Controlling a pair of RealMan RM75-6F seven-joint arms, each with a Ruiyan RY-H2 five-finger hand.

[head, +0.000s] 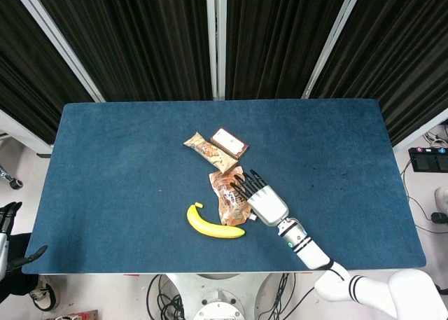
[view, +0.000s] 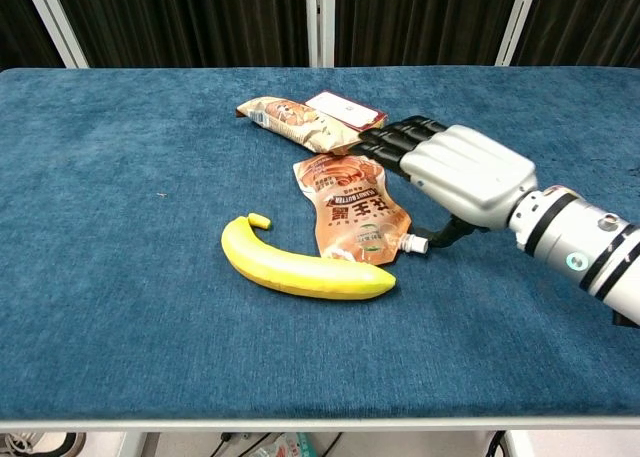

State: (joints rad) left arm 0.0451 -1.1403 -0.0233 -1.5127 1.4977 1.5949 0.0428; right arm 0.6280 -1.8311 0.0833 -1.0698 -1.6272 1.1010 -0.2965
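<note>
Pouch (view: 352,212) lies mid-table, long axis front-to-back, spout near side; right hand (view: 455,172) is held flat just over its far-right edge, fingers spread, grasping nothing. Left hand (head: 5,229) is well off.

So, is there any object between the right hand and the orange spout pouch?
Nothing visible stands between them. The right hand hangs open beside the orange spout pouch, its fingers over the pouch's upper right edge; the banana lies along its lower edge.
</note>
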